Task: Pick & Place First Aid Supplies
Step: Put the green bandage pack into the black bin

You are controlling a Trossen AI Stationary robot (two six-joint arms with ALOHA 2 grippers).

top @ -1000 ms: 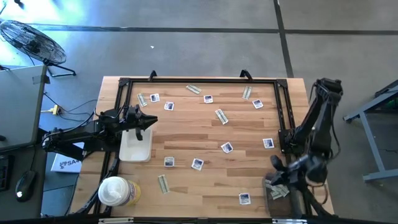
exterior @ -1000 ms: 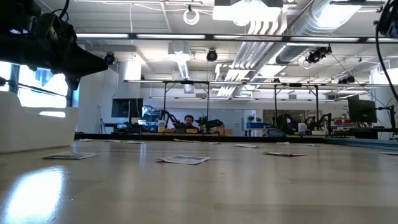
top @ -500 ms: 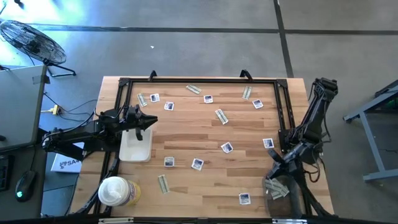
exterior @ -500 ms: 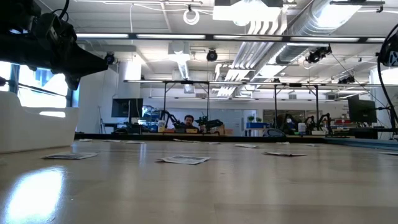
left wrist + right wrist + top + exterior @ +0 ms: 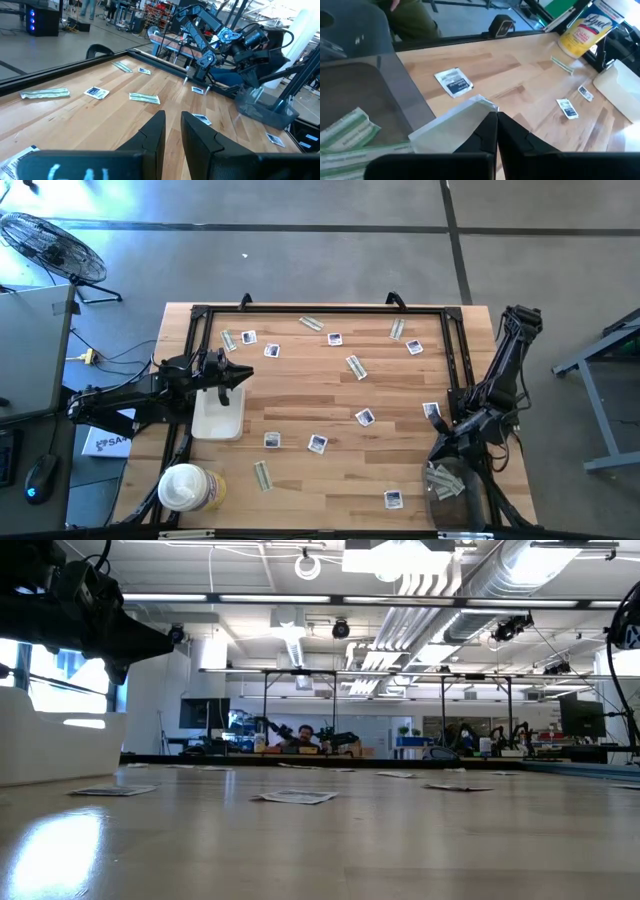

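Right wrist view: shut right end effector (image 5: 495, 122) pinches a square packet (image 5: 454, 121).

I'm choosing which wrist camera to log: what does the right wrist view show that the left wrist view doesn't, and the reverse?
Only the right wrist view shows the right end effector, apparently shut on a pale flat packet, the green-and-white strips lying in the bin, and the yellow-labelled round wipes tub.

Only the left wrist view shows the left end effector, slightly open and empty, and the dark right arm across the table.

Both show the wooden table, scattered square white packets and the translucent grey bin.
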